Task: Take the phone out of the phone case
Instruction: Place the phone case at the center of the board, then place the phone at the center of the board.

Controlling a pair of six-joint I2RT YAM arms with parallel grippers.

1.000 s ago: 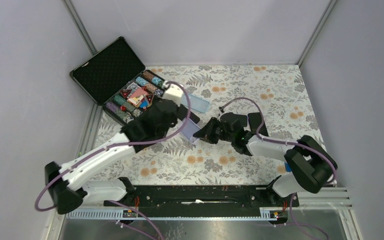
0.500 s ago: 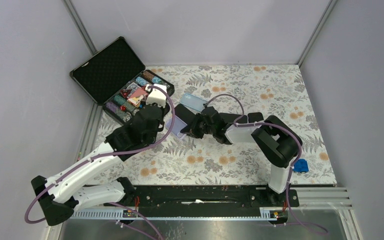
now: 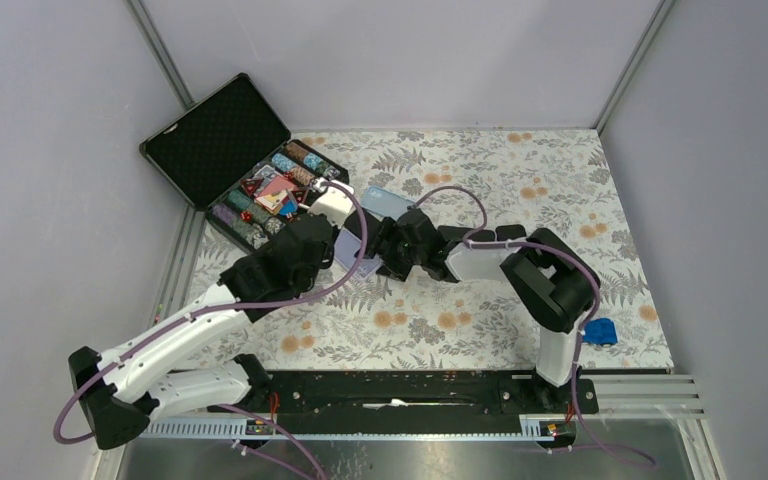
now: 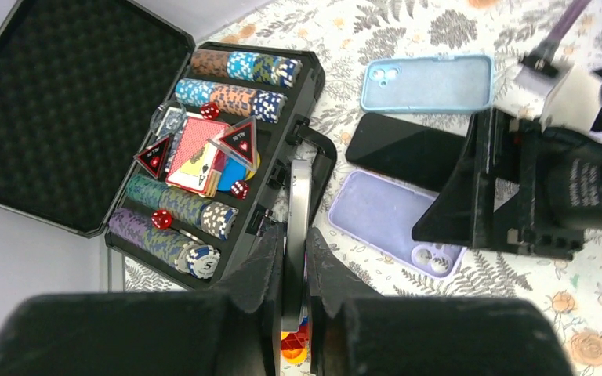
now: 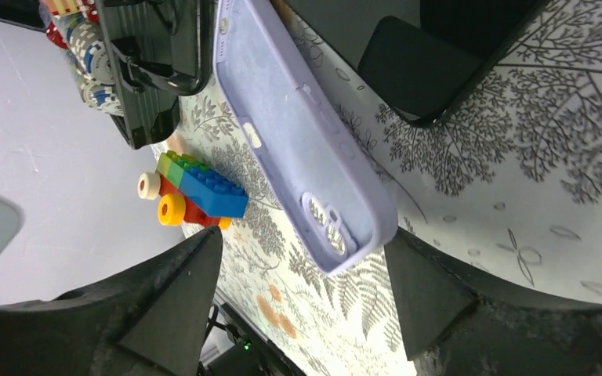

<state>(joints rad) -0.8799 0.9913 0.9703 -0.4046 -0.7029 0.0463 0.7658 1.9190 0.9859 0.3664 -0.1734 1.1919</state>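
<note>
**Colleague:** Where was the phone?

**Me:** The phone (image 4: 295,211) was out of its case. It stood on edge, so in the left wrist view I saw only its thin silver side. My left gripper (image 4: 294,247) was clamped on it, one finger against each face. In that view the phone showed against the front wall of the chip case (image 4: 63,102).

**Colleague:** And the case it belonged to?

**Me:** The lilac case (image 4: 388,219) lay flat on the floral tablecloth (image 3: 520,180), hollow side up and empty. My right gripper (image 5: 304,235) had its fingers spread wide on either side of the case's camera end. It gripped nothing, and as far as I could see neither finger touched the case.

**Colleague:** What lay around them?

**Me:** A black slab (image 4: 404,149) lay flat just beside the lilac case, and a pale blue case (image 4: 427,82) just beyond that. The chip case sat open at the far left, holding rows of chips, cards and red dice. A small block of toy bricks (image 5: 196,194) lay near the lilac case.
</note>
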